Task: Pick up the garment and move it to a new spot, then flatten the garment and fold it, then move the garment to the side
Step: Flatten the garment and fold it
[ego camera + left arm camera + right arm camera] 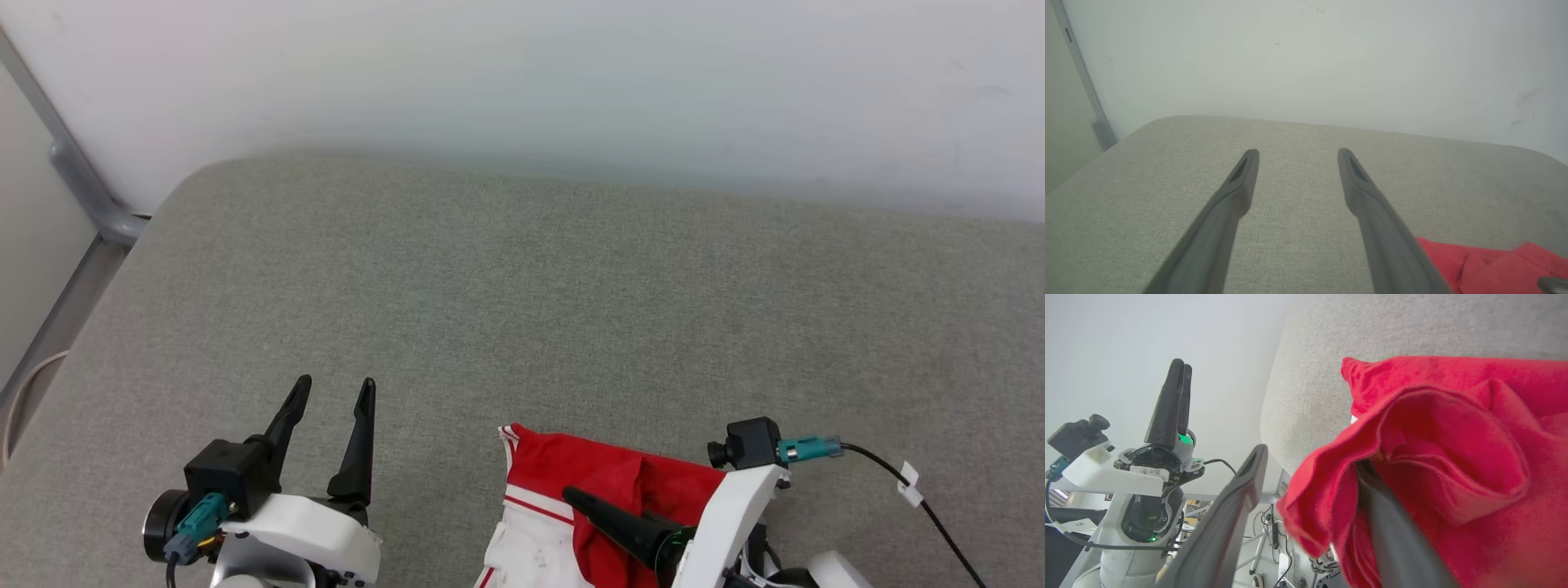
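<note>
head view down onto grey pad [571, 310], wrist views close, sharing garment [1453, 457]

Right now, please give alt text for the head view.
A crumpled bright red shirt with a white, red-striped sleeve lies on a grey fabric surface, the open right gripper at its folds. The open left gripper hovers apart.

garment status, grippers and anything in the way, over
Left gripper open over bare pad. Right gripper open, one finger under a red fold. Garment bunched at pad's near edge. Nothing seen blocking.
</note>
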